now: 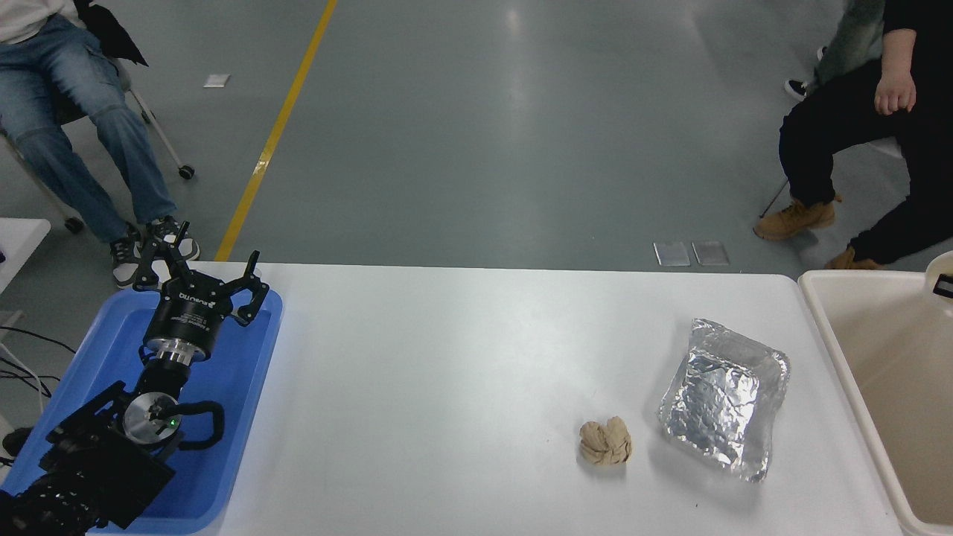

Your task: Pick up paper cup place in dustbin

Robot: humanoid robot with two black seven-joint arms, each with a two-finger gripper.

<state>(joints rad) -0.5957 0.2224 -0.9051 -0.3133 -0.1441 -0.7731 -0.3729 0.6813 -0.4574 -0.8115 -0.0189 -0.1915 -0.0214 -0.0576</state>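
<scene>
Paper cup (pixel 939 269): only a sliver shows, over the dustbin (pixel 819 313) far rim. Right pincer's grasp cannot be told. Early release risks the cup bouncing outside.

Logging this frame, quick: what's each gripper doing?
Left gripper: open, empty, over the blue tray.
Right gripper: barely in view at the dustbin; cannot tell.

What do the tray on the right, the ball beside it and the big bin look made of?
The tray looks like thin aluminium foil: shiny, crinkled. The ball seems crumpled tan paper, matte and creased. The bin looks like smooth cream plastic with a thick rounded rim.
</scene>
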